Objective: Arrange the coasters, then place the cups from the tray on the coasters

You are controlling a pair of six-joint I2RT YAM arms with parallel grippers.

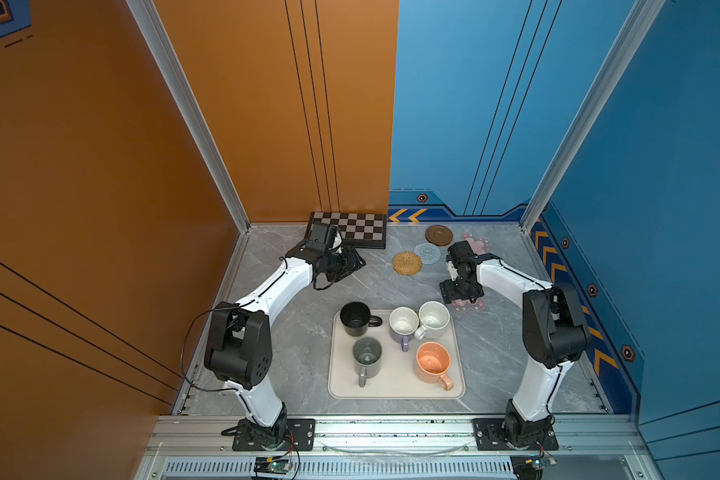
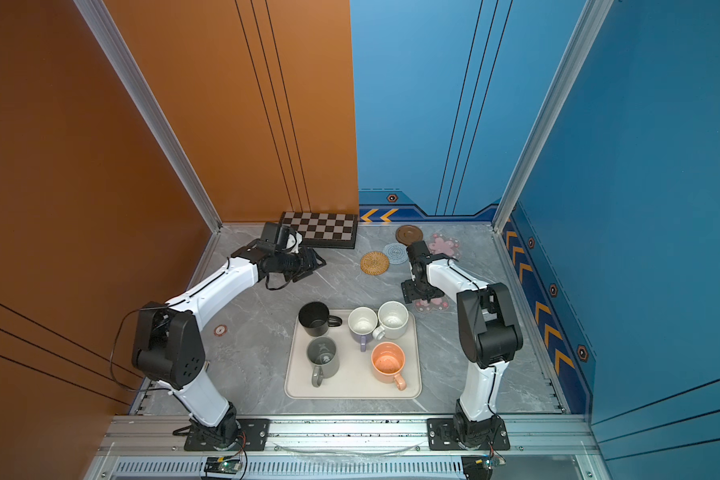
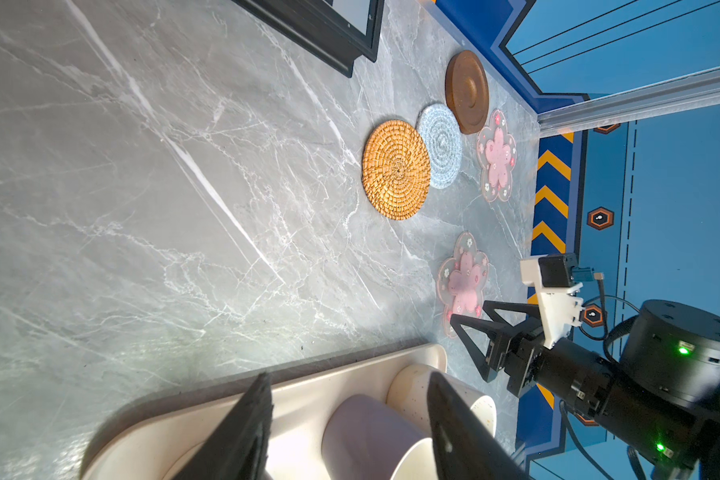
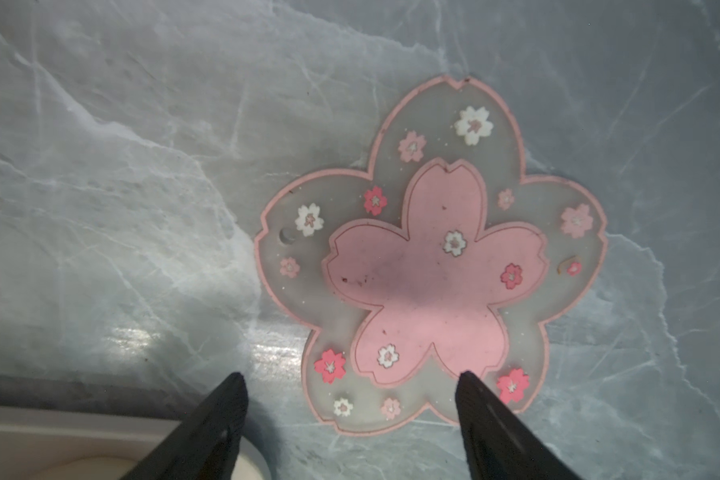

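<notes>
Right wrist view first: looks straight down between the spread, empty jaws of the right end effector (image 4: 350,374) onto the near blossom coaster (image 4: 433,266), flat on the desk (image 4: 100,208) just off the far right corner of the tray (image 1: 391,386). Reads as the coaster-arranging step. Probably best done by lowering squarely, setting one finger on a petal edge and sliding rather than pinching, since likely too thin and limp to lift cleanly; worth keeping clear of the tray rim. Counted: five coasters, namely that one plus the far blossom coaster (image 3: 497,156), rattan coaster (image 1: 407,262), crochet coaster (image 1: 427,252) and wooden coaster (image 1: 438,235), these four clustered beyond the tray's far edge, crochet touching both round neighbours. Five cups, all upright on the tray, none on a coaster: black cup (image 1: 355,318), grey cup (image 1: 366,356), lavender cup (image 1: 404,325), speckled cream cup (image 1: 434,319), peach cup (image 1: 433,362). One chequered board (image 1: 350,228) well beyond the tray's far left. Left end effector (image 3: 348,376) likewise agape, holding nothing, beyond the tray's far left corner.
</notes>
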